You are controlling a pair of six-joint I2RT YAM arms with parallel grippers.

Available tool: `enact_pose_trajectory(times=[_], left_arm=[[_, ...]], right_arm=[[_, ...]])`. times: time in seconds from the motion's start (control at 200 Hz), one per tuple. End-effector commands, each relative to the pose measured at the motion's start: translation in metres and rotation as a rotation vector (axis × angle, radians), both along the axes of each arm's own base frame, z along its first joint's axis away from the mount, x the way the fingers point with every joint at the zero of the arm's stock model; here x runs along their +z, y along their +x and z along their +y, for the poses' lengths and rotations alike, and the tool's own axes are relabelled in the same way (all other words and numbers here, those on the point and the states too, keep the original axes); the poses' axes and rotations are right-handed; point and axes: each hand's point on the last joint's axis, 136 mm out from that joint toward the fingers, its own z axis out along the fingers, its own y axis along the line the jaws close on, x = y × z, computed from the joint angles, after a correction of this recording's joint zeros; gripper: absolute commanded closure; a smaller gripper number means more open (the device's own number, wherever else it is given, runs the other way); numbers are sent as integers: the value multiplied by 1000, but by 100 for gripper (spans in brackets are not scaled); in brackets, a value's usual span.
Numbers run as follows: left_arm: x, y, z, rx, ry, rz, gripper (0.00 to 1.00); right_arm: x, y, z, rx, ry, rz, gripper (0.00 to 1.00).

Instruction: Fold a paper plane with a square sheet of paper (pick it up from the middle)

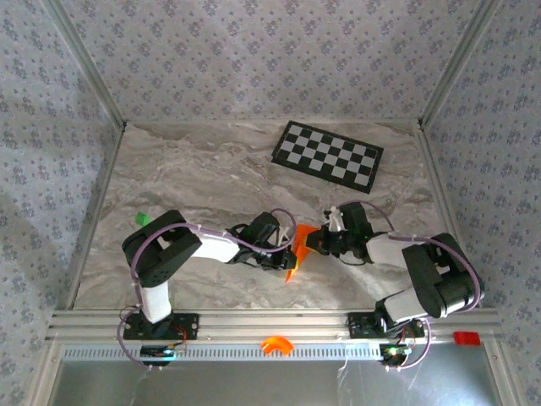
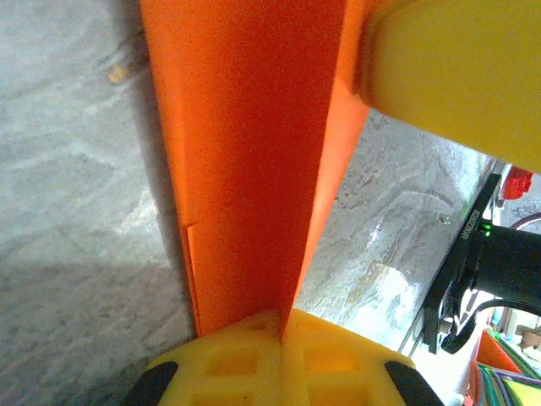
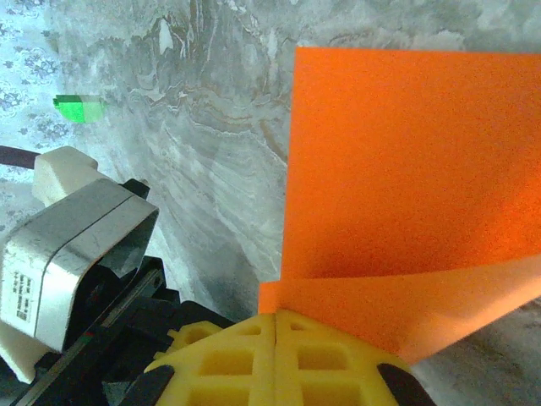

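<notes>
The square sheet of paper is bright orange, folded and held up off the marble table between both grippers. My left gripper grips its lower left part. In the left wrist view the yellow jaws are shut on the creased edge of the paper, which rises as a long folded strip. My right gripper holds the paper from the right. Its yellow jaws are shut on a corner of the paper, whose flap curls over. One yellow finger of the right gripper touches the paper's top.
A black and white checkerboard lies at the back right. A tiny green piece sits by the left arm's elbow, also in the right wrist view. An orange arch-shaped part rests on the front rail.
</notes>
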Motion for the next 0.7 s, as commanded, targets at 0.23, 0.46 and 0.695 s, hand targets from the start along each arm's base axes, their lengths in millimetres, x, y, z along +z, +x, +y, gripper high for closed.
enact_pose_trajectory(times=[0.23,0.46,0.695], left_arm=[[-16,3,5,61,-5,9,100],[0,7,0,63,-47,-26,100],[1,8,1,73,-47,-27,100]], right_arm=[[5,7,0,6,30,-16,93],[8,-2,-5,28,50,-13,92],[12,-3,3,69,68,-22,93]])
